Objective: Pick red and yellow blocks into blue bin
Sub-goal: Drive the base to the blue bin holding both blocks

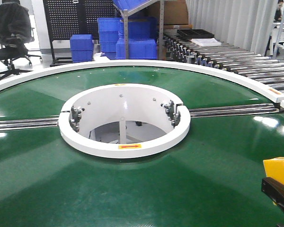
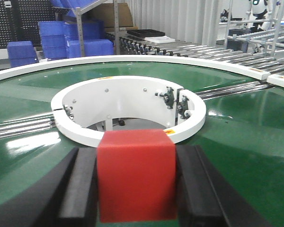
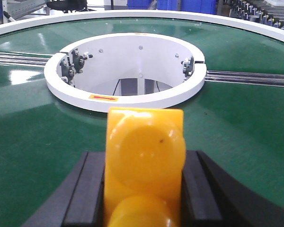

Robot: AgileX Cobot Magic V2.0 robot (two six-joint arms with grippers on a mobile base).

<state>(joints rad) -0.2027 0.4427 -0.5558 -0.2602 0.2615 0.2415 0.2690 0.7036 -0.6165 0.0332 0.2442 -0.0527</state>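
Left wrist view: the red cube (image 2: 135,175) is clamped between the black fingers (image 2: 78,189) of your left gripper (image 2: 135,189), and it looks clear of the belt. In the right wrist view the yellow studded brick (image 3: 144,165) is pinched the same way in your right gripper (image 3: 143,194). Both picks look done, so you're at the carry step. The blue bin shows in no view, unless it's one of those stacked in the background. Your next move calls for locating it, bringing each arm over it, then letting go. Below is a glossy green turntable (image 1: 132,198) with a white centre ring (image 1: 124,146). Beyond it are a roller conveyor (image 1: 236,61), stacked blue crates (image 1: 132,42) and an office chair (image 1: 12,28).
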